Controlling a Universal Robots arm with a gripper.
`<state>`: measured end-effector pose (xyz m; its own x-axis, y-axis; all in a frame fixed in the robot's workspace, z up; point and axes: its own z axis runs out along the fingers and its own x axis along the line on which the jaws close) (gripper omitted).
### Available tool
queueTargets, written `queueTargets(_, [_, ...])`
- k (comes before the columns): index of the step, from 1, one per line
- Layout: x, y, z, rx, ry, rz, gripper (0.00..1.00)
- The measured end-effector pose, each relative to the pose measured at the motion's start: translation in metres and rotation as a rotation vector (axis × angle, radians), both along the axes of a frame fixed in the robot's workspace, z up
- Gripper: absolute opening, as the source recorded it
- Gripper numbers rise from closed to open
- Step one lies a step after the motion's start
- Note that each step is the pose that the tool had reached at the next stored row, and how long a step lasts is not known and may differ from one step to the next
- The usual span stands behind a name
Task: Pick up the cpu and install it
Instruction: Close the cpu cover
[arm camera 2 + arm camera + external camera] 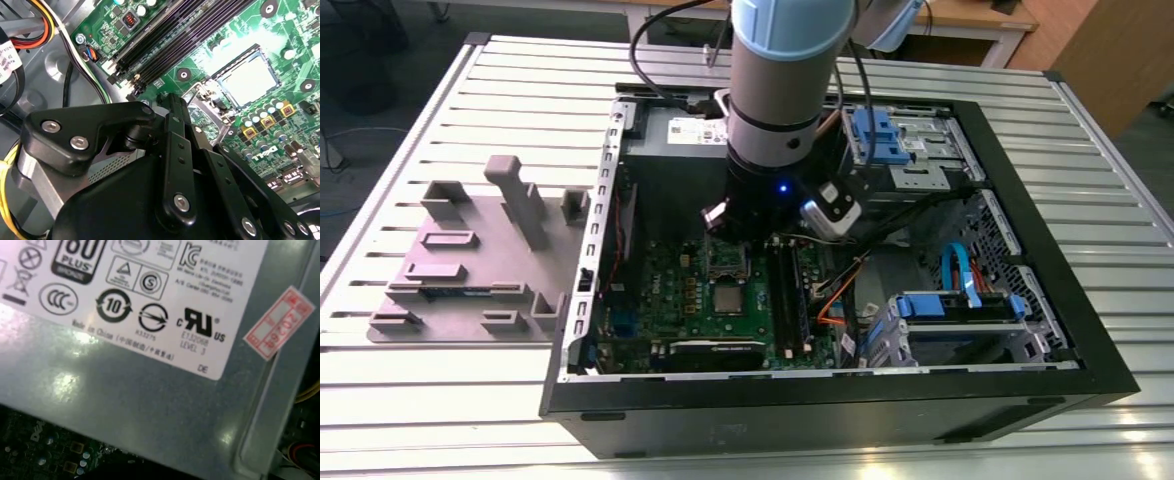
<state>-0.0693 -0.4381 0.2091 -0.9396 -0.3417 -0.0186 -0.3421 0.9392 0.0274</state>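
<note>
While my arm (781, 70) reaches down into the open computer case (827, 400) standing on the slatted desk (494, 110), my fingers (172, 107) hang over the green motherboard (290, 30), and they are closed. The cpu (248, 80) (727, 297) lies flat on the motherboard, silver top up, clear of my fingers, with the socket's open metal frame (202, 112) between it and them; in the exterior view it sits near the middle of the board. In the first wrist view the grey power supply (125, 400) with its white label borders the motherboard's edge.
</note>
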Motion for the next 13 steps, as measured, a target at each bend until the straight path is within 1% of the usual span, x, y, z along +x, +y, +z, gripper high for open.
queueTargets(3, [0.0001, -0.0027, 0.0023, 0.0004, 0.0001, 0.000, 0.11])
queueTargets(8, [0.0007, -0.0057, 0.0083, 0.0055, 0.0001, 0.000, 0.11])
queueTargets(13, [0.0028, -0.0114, 0.0111, 0.0094, 0.0015, 0.000, 0.11])
